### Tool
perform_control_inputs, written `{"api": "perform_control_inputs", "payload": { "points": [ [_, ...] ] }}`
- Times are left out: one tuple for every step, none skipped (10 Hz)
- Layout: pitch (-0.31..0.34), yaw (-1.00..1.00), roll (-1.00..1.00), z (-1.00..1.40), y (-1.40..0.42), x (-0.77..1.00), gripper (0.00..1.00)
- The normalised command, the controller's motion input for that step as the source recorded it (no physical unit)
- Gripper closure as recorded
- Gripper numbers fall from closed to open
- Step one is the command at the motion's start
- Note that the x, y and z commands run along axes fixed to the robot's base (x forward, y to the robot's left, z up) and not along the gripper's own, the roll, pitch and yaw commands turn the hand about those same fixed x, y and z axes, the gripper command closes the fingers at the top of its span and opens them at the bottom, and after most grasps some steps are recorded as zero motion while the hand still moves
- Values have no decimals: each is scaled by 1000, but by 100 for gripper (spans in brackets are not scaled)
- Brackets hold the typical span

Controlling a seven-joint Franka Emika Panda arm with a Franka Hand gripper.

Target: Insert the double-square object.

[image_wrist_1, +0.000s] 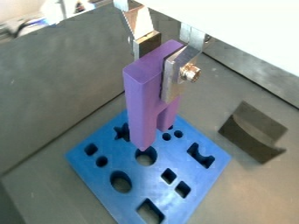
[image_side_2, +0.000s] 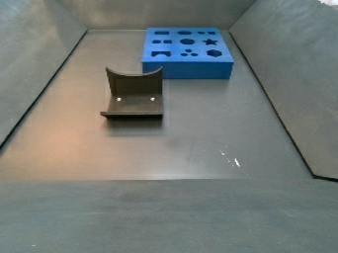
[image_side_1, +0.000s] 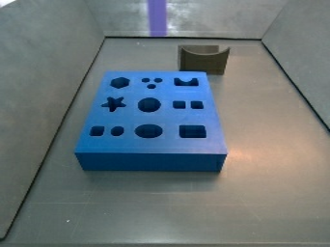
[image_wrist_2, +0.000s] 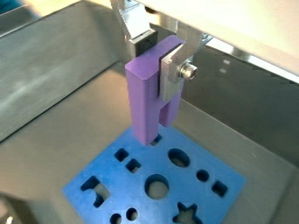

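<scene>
Both wrist views show the gripper (image_wrist_1: 166,63) clamped on the double-square object (image_wrist_1: 149,98), a tall smooth matte violet peg hanging above the flat blue block with shaped holes (image_wrist_1: 146,171). One silver finger (image_wrist_1: 176,74) presses the peg's side; the opposite finger is hidden behind it. The forked lower end is in plain view. In a side view only a violet sliver (image_side_1: 156,13) shows, cut off above the block (image_side_1: 151,121). A dark grey curved block (image_side_1: 203,58) sits beside the blue block.
</scene>
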Motion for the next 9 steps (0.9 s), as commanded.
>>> {"api": "perform_control_inputs", "payload": {
  "points": [
    [0,-1000,0,-174,0,0,100],
    [-6,-1000,0,-186,0,0,100],
    [-26,-1000,0,-214,0,0,100],
    [-11,-1000,-46,-386,0,97,100],
    [-19,-983,-64,-383,0,123,100],
    [-11,-980,-69,-394,0,134,100],
    [0,-969,-79,-346,0,166,100],
    [0,-837,-136,-226,57,363,100],
    [0,-814,-131,-243,86,391,100]
  ]
}}
